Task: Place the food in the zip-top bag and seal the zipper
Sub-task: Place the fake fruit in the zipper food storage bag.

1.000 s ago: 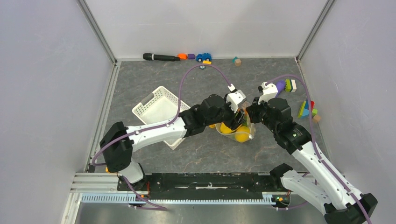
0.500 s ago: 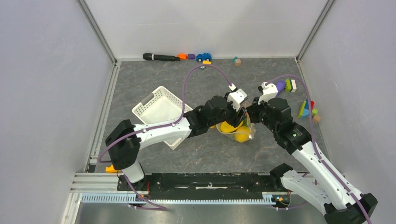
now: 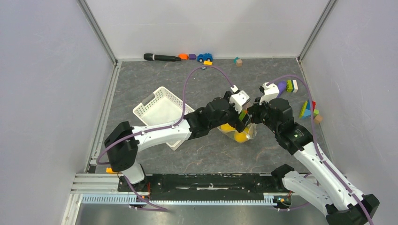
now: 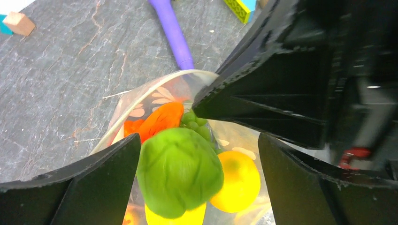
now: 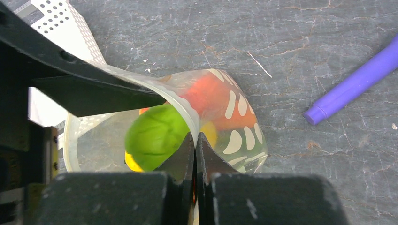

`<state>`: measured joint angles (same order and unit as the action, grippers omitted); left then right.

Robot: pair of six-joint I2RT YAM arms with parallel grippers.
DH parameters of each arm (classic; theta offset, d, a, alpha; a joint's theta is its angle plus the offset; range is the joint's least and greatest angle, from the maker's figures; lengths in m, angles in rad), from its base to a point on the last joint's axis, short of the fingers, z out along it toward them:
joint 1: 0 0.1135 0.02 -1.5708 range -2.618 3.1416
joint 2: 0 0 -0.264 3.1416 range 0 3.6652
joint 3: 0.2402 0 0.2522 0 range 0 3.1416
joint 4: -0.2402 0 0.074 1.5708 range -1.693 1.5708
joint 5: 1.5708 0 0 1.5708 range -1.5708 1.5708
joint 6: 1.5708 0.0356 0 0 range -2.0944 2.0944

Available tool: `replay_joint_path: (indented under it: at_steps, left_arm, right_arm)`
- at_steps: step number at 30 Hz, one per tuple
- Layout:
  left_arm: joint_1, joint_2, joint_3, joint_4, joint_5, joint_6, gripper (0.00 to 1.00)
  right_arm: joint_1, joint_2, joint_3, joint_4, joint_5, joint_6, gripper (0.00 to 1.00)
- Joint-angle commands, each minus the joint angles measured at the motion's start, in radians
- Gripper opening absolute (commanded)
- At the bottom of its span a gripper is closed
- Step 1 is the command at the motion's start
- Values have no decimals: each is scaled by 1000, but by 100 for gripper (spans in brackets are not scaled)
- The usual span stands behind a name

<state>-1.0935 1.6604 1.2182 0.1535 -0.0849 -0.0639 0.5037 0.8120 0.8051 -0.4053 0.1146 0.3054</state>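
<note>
We see two arms built alike. The left arm (image 3: 155,132) and the right arm (image 3: 314,161) each have smooth white shells on the long links and rounded black housings at the joints. A thin purple cable (image 3: 184,91) arcs above the left arm, and a second purple cable (image 3: 307,96) loops along the right. A small white block (image 3: 240,98) sits at each wrist. Both bases stand on a black bar (image 3: 202,180) along the bottom of the frame. In the wrist views, the left fingers (image 4: 70,187) and the right fingers (image 5: 180,161) are matte black, flat-faced wedges with slightly grainy edges.
</note>
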Motion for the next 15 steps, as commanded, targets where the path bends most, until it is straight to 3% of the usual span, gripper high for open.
replay_joint_path:
  at_steps: [1, 8, 15]
  left_arm:
    - [-12, -103, 35, 0, 47, -1, 100]
    - [-12, -237, -31, -32, 39, -53, 100]
    - [-12, -383, -166, -148, -320, -250, 100]
  right_arm:
    - [5, -12, 8, 40, 17, -11, 0]
    - [4, -14, 9, 37, 23, -10, 0]
    - [4, -15, 8, 36, 22, -11, 0]
